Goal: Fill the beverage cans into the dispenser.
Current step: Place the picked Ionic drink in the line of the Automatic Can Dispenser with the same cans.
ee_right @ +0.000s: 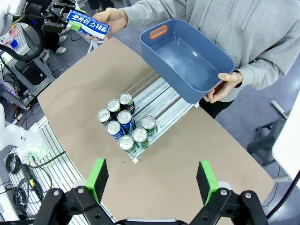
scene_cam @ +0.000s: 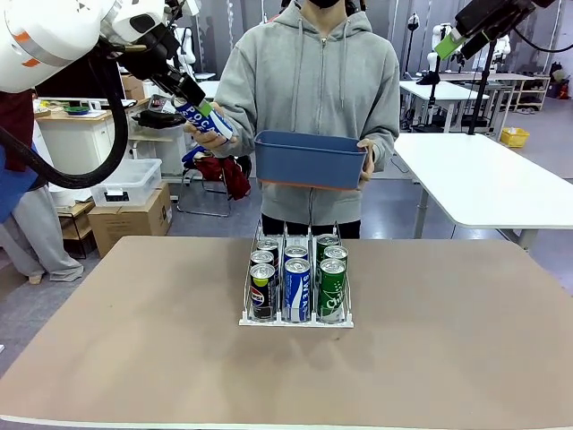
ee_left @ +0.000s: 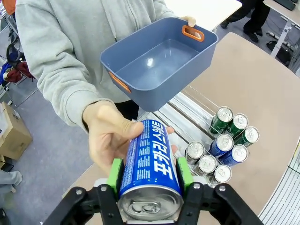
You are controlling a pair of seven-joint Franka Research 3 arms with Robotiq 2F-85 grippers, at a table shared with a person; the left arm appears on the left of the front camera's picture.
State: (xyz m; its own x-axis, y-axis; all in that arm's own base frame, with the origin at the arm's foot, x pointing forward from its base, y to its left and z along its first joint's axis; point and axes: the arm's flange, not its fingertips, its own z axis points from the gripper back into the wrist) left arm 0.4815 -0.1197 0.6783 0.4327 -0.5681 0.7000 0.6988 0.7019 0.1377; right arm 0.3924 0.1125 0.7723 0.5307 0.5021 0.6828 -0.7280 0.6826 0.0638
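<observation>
The blue-and-white can [ee_left: 150, 164] is clamped between the green pads [ee_left: 114, 174] of the left gripper [ee_left: 150, 180], silver top toward the wrist camera, while the person's hand [ee_left: 110, 136] cups it from behind. In the front view this handover sits at about eleven o'clock from the dispenser [scene_cam: 296, 318], well above the bench [scene_cam: 448, 358]. The left jaws are closed on the can body; the right gripper [ee_right: 152, 180] hangs high over the bench with its jaws spread wide and nothing between them.

The dispenser stands at the bench's middle with its three lanes partly loaded: dark cans [scene_cam: 262, 288] in the lane at nine o'clock, blue ones [scene_cam: 296, 287] in the middle, green ones [scene_cam: 332, 287] at three o'clock. The far ends of the lanes, toward twelve o'clock, look free.

To do this step well, I would wait until the hand lets go fully, then carry the can to the rear of the middle lane, turn it upright and lower it between the dividers without nudging the cans already standing there.

The person's other hand [ee_right: 224, 89] holds a blue bin [scene_cam: 311, 159] with orange handles, which looks empty.

Readable print: Korean lettering along the held can, "SWEAT" on the front middle can, and a Pepsi logo on the front dark can.
</observation>
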